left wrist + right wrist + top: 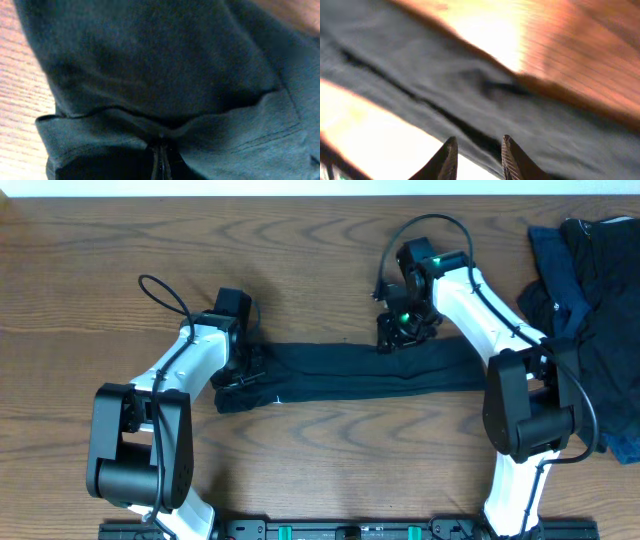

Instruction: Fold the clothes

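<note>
Dark cloth, the folded garment (360,370), lies as a long strip on the wooden table (300,240). The left gripper (248,368), mostly buried, is pinched on its left end. The right gripper (478,156) hangs over the strip with fingertips parted. The clothes pile (600,280) at the right edge is cut off and partly behind the right arm.

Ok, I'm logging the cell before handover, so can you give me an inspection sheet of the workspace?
Surface: wooden table, brown grain.
Job's things: dark garment folded into a long strip at centre; pile of dark clothes at the far right.
Clutter: nothing seen.
Grippers: left tool shut on the strip's left end; right tool open over its far edge.
Cables: left arm cable and right arm cable, black loops, off the fabric.
Surroundings: white wall behind; mounting rail at the near edge.
</note>
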`<state>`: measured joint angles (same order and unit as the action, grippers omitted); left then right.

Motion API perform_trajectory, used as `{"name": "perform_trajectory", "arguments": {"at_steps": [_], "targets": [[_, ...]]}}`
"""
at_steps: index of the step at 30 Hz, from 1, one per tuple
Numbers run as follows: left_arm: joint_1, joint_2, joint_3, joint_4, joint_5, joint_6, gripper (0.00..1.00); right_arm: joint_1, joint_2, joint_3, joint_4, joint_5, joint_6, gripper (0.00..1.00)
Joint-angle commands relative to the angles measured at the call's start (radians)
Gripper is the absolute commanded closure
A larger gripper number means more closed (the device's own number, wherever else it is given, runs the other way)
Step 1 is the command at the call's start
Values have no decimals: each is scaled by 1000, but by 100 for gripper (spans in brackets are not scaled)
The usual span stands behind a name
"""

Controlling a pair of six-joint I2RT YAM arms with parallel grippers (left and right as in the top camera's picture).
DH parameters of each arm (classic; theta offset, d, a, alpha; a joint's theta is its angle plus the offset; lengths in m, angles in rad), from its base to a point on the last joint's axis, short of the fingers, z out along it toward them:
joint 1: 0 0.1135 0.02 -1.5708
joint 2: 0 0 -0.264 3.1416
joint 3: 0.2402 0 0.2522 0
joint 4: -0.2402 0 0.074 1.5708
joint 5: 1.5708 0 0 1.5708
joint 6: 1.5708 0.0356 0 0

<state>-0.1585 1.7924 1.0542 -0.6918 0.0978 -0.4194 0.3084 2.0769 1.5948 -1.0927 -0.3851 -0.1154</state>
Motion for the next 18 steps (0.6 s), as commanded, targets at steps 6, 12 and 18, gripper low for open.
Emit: {"name": "perform_trajectory", "arguments": {"at_steps": [6,12,18], "targets": [[3,-87,53,-7,-11,-1,94,102,-21,17,18,-112,-484,59],[48,-202,87,-51,-11,-2,93,183,-19,17,190,-94,-515,55],[128,-324,96,-58,-11,-2,89,254,-5,17,288,-83,-515,56]]}}
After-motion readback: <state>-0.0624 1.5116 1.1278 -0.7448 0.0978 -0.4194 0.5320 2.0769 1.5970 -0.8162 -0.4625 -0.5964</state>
